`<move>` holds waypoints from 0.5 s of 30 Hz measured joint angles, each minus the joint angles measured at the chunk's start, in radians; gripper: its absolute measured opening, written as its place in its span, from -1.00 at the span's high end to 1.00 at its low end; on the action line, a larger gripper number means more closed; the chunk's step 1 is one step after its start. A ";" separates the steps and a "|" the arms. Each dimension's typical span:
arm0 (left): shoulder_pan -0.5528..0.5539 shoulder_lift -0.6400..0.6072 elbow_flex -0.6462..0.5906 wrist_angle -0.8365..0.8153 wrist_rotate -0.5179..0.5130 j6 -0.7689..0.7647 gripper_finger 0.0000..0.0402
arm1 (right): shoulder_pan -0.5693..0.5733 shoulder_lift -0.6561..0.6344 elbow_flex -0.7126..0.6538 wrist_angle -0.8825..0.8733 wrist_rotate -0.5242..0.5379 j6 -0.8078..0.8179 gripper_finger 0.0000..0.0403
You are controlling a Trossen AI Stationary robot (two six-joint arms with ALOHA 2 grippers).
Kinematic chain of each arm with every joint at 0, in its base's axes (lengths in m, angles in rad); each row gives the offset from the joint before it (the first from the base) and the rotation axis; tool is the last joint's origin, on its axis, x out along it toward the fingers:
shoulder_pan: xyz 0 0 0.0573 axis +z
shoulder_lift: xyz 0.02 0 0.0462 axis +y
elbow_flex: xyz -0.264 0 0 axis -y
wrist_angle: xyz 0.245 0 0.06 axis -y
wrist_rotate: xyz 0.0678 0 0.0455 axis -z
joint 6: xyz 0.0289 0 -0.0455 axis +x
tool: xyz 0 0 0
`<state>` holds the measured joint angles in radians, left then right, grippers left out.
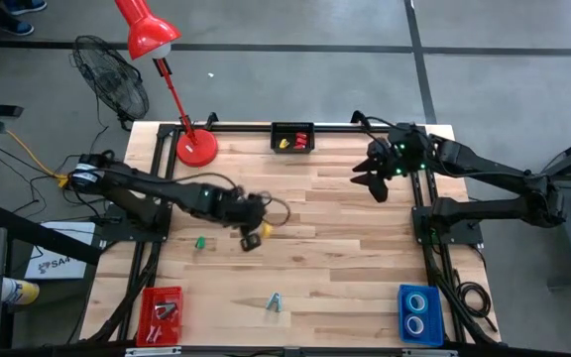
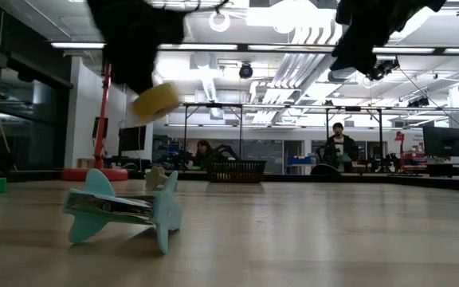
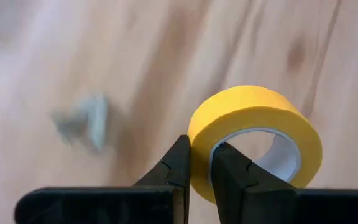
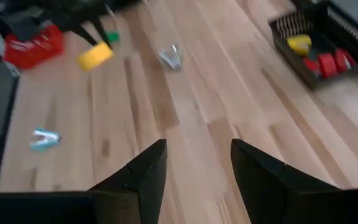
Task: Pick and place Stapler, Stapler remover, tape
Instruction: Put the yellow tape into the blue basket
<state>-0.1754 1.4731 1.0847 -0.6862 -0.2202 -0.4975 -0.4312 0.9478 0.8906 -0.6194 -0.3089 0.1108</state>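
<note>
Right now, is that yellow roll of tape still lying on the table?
No: in the low view the yellow tape roll hangs well above the tabletop, and the left wrist view shows the left gripper pinching its wall.

A yellow tape roll (image 3: pixel 253 134) with a white core sits mid-frame over the light striped wood table (image 1: pixel 345 248), with a red lamp (image 1: pixel 162 59) upper left, red bin (image 1: pixel 162 315) lower left, blue bin (image 1: pixel 419 315) lower right, black basket (image 1: pixel 292 138) top centre.
</note>
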 joint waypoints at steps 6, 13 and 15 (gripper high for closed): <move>0.054 0.000 0.122 0.103 -0.114 0.185 0.83 | 0.000 0.000 0.000 0.115 -0.042 -0.047 0.16; 0.107 0.000 0.148 0.404 -0.195 0.386 0.83 | 0.000 0.001 0.000 0.238 -0.090 -0.092 0.16; 0.125 0.000 0.148 0.497 -0.213 0.446 0.83 | 0.000 0.001 0.000 0.287 -0.130 -0.094 0.16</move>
<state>-0.0506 1.4727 1.2331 -0.1896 -0.4334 -0.0511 -0.4313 0.9489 0.8906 -0.3327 -0.4385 0.0171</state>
